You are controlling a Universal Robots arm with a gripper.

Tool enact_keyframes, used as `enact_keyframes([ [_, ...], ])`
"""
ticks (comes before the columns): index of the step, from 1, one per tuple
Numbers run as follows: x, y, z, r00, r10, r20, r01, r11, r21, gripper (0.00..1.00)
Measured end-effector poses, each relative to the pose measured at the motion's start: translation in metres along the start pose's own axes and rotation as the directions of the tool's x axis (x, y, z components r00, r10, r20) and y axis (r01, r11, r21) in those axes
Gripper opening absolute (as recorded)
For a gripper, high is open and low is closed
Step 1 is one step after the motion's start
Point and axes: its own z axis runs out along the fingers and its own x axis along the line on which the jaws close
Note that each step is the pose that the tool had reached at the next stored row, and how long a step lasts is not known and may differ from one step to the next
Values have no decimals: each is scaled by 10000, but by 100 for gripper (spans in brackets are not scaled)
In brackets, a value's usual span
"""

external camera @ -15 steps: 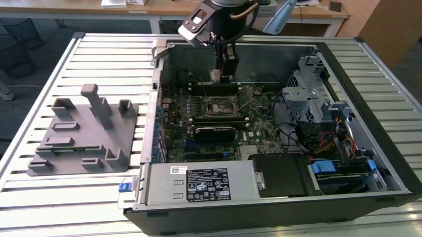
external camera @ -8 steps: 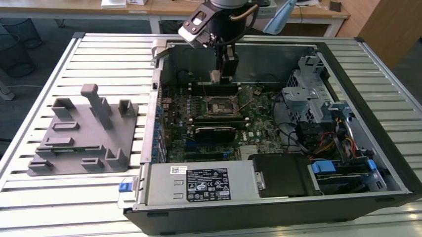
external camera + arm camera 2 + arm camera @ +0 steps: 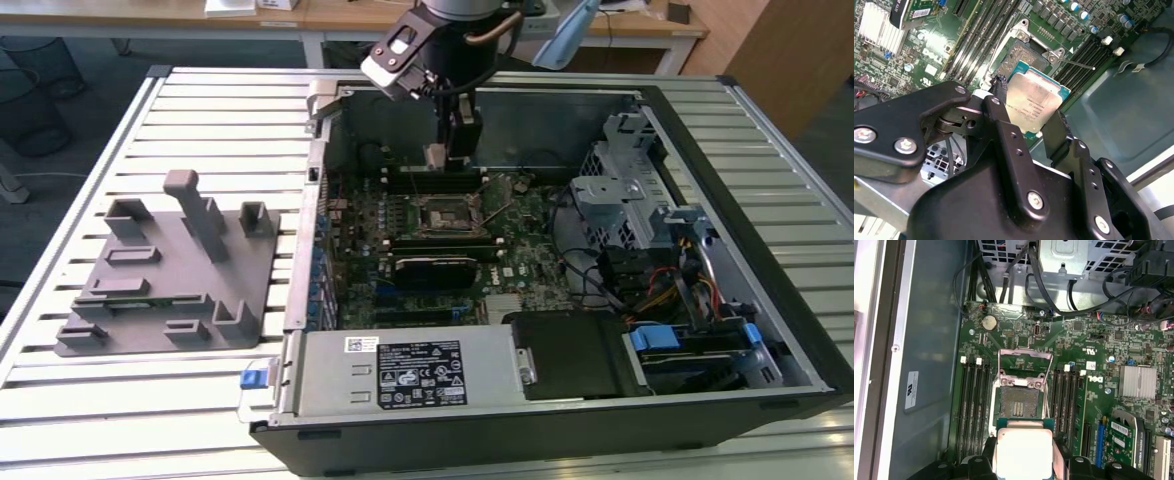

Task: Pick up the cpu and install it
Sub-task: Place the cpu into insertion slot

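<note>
My gripper (image 3: 442, 155) hangs inside the open computer case, above the far part of the motherboard, shut on the cpu (image 3: 435, 155). In both wrist views the cpu (image 3: 1033, 102) (image 3: 1023, 450) shows as a flat square chip with a silvery top, clamped by its edges between my black fingers (image 3: 1004, 117). The open socket (image 3: 1019, 401) lies on the green board just beyond the chip, its metal frame (image 3: 1024, 362) folded back. In the exterior view the socket (image 3: 442, 213) sits below and nearer than the gripper.
Memory slots (image 3: 974, 407) flank the socket on both sides. A drive cage (image 3: 627, 195) and cable bundles (image 3: 654, 285) fill the case at the exterior view's right. A grey plastic fixture tray (image 3: 167, 270) lies on the slatted table at the exterior view's left.
</note>
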Motion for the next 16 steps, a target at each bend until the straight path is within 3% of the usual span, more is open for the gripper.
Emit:
enact_keyframes([
  [16, 0, -2, 55, 10000, 0, 0, 0, 10000, 0, 53],
])
